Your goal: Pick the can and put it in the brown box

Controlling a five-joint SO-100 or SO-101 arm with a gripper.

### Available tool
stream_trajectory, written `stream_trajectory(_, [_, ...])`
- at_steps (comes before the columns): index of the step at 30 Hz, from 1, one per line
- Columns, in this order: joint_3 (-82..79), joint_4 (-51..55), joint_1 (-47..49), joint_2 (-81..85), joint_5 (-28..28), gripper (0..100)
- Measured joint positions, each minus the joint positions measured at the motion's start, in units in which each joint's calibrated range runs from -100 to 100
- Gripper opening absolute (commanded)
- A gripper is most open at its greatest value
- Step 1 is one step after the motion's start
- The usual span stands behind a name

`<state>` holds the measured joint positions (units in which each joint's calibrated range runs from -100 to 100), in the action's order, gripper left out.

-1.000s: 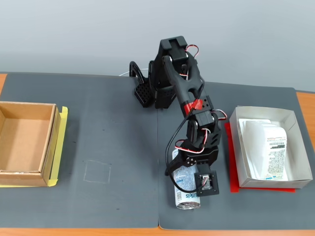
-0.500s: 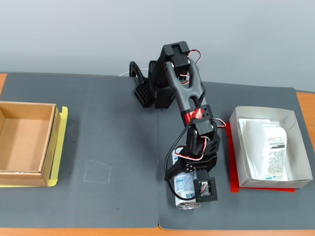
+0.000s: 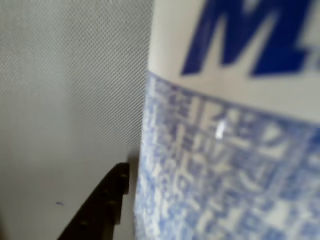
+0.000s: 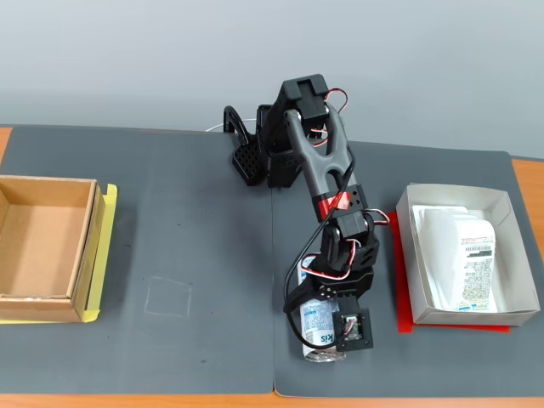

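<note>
Your end effector (image 4: 327, 327) sits low over the can (image 4: 317, 327), which lies on the dark mat of the surface (image 4: 204, 255) near the front edge, its silver end pointing toward the camera in the fixed view. The wrist view is filled by the can (image 3: 225, 150) (blue lettering, blurred print), with one black fingertip (image 3: 102, 210) just beside its left flank; you cannot tell whether the jaws have closed on it. The brown box (image 4: 42, 293) stands well apart at the far left, and a white paper box (image 4: 463, 200) sits at the right.
</note>
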<state>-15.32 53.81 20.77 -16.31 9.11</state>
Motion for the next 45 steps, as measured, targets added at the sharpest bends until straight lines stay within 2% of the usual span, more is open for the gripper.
stream_trajectory(3, [0.0, 0.0, 0.1, 0.0, 0.0, 15])
stream_trajectory(6, [0.5, 0.1, 0.0, 0.3, -0.1, 10])
stream_trajectory(16, [1.5, 1.2, 0.0, 0.3, -0.2, 10])
stream_trajectory(25, [9.7, 12.6, -2.8, 5.6, -3.8, 10])
stream_trajectory(29, [14.5, 17.6, -7.2, 10.4, -8.3, 10])
stream_trajectory(34, [18.0, 21.9, -14.8, 17.3, -17.6, 10])
stream_trajectory(39, [18.3, 22.3, -24.1, 23.2, -25.6, 10])
stream_trajectory(45, [19.5, 22.4, -35.8, 27.0, -32.5, 10])
